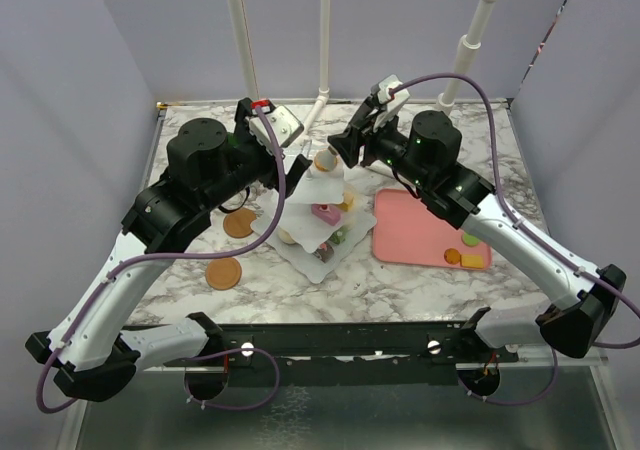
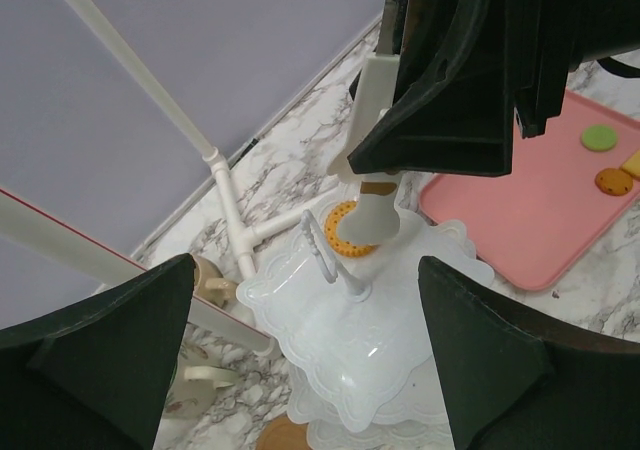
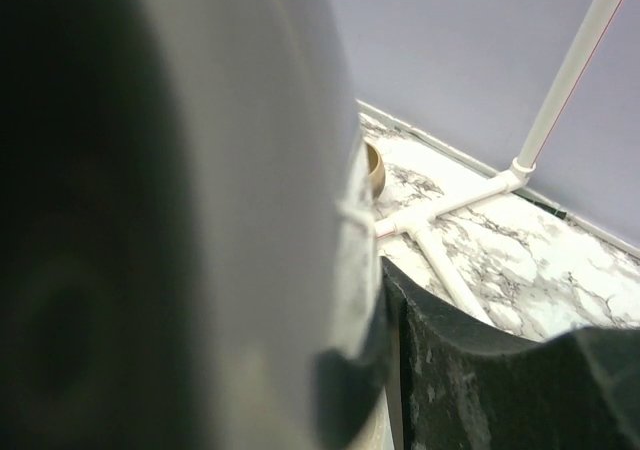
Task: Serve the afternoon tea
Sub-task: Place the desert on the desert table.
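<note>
The white tiered stand (image 1: 322,184) (image 2: 385,325) stands mid-table, with an orange biscuit (image 2: 343,232) on its top plate and small pastries (image 1: 325,211) on the lower plates. My right gripper (image 1: 337,150) (image 2: 400,160) (image 3: 375,370) hangs over the top plate with white serving tongs (image 2: 375,215) between its fingers. The tongs' lower end is at the biscuit. Whether the fingers press on the tongs does not show. My left gripper (image 1: 298,162) (image 2: 310,370) is open wide at the left of the stand's top plate, holding nothing. A beige mug (image 2: 205,282) sits behind the stand.
The pink tray (image 1: 415,232) (image 2: 520,225) lies right of the stand, with green (image 2: 600,137), brown (image 2: 612,179) and yellow pieces on it. Two brown coasters (image 1: 239,223) (image 1: 223,272) lie to the left. White pipes (image 1: 325,40) (image 2: 232,205) stand at the back wall.
</note>
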Tool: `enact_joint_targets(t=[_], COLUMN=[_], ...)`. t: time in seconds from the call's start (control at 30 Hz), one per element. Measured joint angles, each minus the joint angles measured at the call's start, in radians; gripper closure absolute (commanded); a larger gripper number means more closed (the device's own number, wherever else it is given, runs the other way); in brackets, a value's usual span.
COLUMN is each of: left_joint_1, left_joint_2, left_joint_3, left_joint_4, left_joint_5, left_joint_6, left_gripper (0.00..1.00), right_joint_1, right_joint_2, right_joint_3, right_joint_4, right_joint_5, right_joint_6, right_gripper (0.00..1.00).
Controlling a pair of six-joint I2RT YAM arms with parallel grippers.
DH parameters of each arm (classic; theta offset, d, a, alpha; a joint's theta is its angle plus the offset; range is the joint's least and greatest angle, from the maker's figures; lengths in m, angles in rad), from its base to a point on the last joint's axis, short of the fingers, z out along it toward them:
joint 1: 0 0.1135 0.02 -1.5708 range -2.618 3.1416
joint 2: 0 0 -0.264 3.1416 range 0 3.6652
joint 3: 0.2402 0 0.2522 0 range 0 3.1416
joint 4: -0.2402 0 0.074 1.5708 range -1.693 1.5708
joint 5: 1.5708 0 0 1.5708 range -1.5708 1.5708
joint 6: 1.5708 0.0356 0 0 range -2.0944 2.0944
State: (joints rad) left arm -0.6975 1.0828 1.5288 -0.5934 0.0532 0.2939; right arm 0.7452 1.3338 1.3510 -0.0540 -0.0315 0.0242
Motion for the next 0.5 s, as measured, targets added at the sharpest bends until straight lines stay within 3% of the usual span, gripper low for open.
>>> enact_joint_targets(t=[0.23,0.5], left_joint_1=[0.0,0.0], left_joint_2=[-0.005,-0.034], left_joint_3=[-0.013,-0.109], left_joint_4=[0.003,-0.004], left_joint_5=[0.052,0.256], left_joint_6=[0.022,0.109], left_gripper=[0.08,0.11], right_joint_1=[0.0,0.0], right_joint_2=[-0.035,-0.23], right_joint_3=[-0.001,-0.138], right_joint_4=[0.0,0.006], right_joint_5=[0.021,0.242], right_joint_6=[0.0,0.012], right_gripper=[0.44,0.45])
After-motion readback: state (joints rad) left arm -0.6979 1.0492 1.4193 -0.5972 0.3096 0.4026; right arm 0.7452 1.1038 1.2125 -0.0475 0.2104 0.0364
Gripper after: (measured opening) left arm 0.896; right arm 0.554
